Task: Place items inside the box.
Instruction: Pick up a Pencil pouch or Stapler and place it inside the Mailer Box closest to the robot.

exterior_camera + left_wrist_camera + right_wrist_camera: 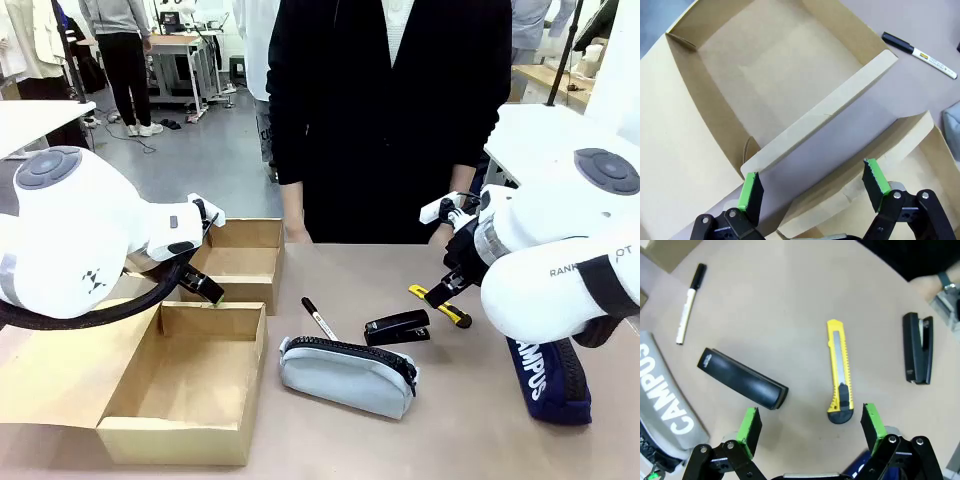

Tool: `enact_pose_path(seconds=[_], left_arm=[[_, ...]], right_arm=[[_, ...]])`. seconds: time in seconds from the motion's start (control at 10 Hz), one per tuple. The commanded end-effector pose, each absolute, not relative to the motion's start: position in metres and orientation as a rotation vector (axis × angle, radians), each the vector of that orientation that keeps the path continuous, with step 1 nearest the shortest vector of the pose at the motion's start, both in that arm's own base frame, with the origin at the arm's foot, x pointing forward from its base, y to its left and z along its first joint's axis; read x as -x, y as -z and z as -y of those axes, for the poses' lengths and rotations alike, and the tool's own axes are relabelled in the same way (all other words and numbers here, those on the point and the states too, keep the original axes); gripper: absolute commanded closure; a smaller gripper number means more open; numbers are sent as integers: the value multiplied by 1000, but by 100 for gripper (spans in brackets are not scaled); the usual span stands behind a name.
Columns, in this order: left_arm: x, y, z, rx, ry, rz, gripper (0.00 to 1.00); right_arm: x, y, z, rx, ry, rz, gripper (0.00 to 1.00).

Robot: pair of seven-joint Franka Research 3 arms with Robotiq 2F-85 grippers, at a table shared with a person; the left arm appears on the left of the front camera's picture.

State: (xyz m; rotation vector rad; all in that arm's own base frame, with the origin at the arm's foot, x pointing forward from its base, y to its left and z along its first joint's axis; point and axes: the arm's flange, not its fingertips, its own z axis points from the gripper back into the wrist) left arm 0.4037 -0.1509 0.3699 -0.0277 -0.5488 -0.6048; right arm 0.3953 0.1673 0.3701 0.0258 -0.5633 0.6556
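The cardboard box point(150, 425) lies open at the front left with a second open box behind it. My left gripper point(208, 288) hangs open over the walls between the two boxes point(820, 112), its pads point(752, 190) holding nothing. On the table lie a grey "CAMPUS" pouch point(345, 375), a black marker point(320, 320), a black stapler point(397, 327), a yellow-and-black utility knife point(440, 305) and a navy pouch point(548, 378). My right gripper point(810, 425) is open well above the knife point(839, 372), beside the stapler point(742, 378).
A person in black stands at the far edge, hands point(295, 235) resting by the table. A second black stapler point(918, 347) lies beyond the knife in the right wrist view. The marker point(919, 55) lies just past the box's wall.
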Motion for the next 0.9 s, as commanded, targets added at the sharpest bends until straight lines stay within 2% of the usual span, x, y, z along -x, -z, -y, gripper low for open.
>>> enact_pose_path(seconds=[0.0, 0.8], left_arm=[[-404, -370, 151, 28, 605, 549, 0], [-404, -370, 151, 28, 605, 549, 0]], right_arm=[[-395, -370, -167, -26, -656, 563, 0], [-395, -370, -167, -26, -656, 563, 0]])
